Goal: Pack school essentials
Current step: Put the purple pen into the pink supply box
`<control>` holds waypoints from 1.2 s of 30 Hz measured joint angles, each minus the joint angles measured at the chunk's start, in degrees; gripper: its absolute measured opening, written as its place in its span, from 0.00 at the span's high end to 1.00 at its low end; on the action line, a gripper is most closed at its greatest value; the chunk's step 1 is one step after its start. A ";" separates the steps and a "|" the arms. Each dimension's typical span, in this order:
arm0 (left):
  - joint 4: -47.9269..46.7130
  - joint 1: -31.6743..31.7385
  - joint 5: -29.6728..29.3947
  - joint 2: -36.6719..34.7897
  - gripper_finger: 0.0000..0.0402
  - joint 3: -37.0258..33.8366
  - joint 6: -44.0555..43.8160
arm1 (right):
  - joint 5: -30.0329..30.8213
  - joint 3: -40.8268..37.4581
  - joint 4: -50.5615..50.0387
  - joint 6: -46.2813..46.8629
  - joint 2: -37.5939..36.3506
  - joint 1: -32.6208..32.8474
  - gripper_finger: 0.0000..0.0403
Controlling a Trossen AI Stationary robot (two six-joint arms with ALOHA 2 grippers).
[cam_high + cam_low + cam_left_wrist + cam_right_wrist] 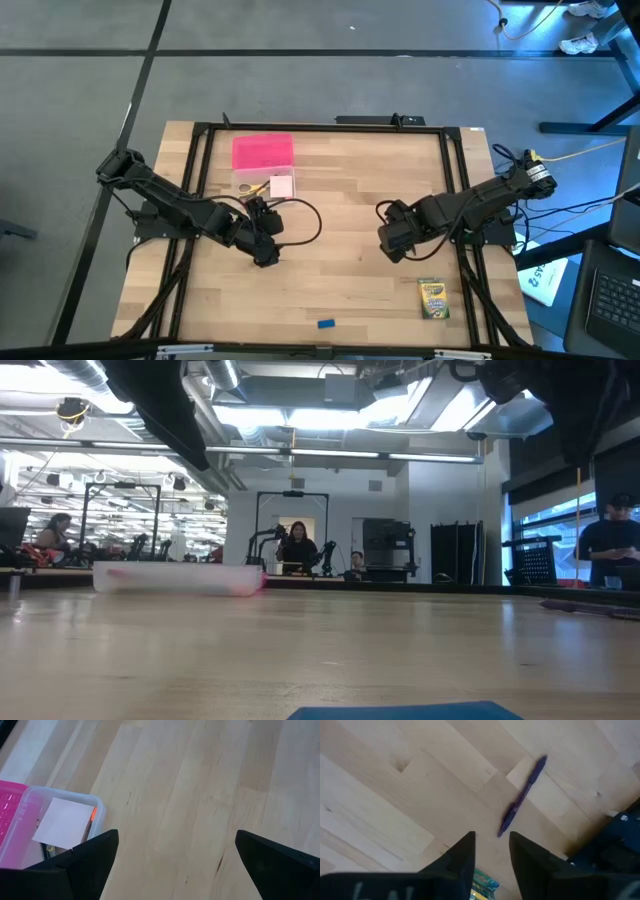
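Clear plastic box (262, 183) beside its pink lid (263, 151) at the desk's far side; pink square notepad (64, 822) lies inside, yellow scissors (254, 188) next to it. Light wood desk (330, 280) with black frame; open workshop behind, people standing. Crayon box (432, 298), green-yellow, near front right; small blue eraser (326, 323) at front edge. Dark pen (522, 795) lies bare on the wood. Left end effector (175, 857) spread wide, empty, just beside the box. Right end effector (491, 851) slightly parted, holding nothing, above the pen.

Grey floor (300, 90) surrounds the wooden table (340, 270); bright ceiling lights (300, 415) overhead.
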 joint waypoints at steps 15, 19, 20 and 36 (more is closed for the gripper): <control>-0.02 0.00 0.07 0.00 0.01 0.00 -0.09 | -5.72 -17.07 8.75 0.50 0.04 -2.73 0.63; 0.04 0.00 0.10 0.00 0.01 0.00 -0.13 | -7.26 -22.37 12.32 0.46 0.04 -4.28 0.63; 0.07 -0.01 0.11 0.00 0.01 0.00 -0.12 | -7.26 -23.39 13.56 0.40 0.04 -4.63 0.63; 0.22 -0.02 0.16 0.00 0.01 0.00 -0.11 | -10.66 -30.61 26.80 -0.50 0.00 -5.99 0.63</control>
